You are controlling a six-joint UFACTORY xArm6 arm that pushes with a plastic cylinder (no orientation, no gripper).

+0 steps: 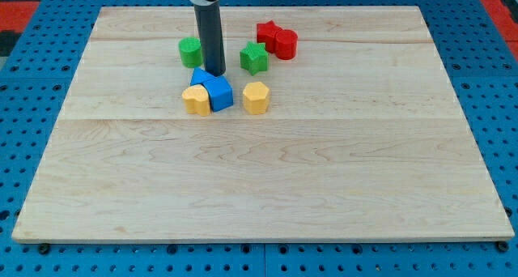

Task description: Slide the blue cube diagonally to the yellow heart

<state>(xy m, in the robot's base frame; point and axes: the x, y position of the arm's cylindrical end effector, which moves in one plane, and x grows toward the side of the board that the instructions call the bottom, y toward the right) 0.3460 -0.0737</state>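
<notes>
The blue cube point(219, 94) lies left of the board's centre, towards the view's top. The yellow heart point(196, 100) touches its left side. A second blue block point(200, 76), which looks like a triangle, sits against the cube's upper left. My dark rod comes down from the view's top. My tip point(214, 73) rests just above the blue cube, beside the blue triangle, and seems to touch both.
A yellow hexagon point(256, 97) sits right of the cube with a small gap. A green round block point(190, 52) and a green star point(253, 57) flank the rod. A red star point(268, 31) and a red round block point(286, 43) touch each other farther up. The wooden board point(267, 188) lies on a blue surface.
</notes>
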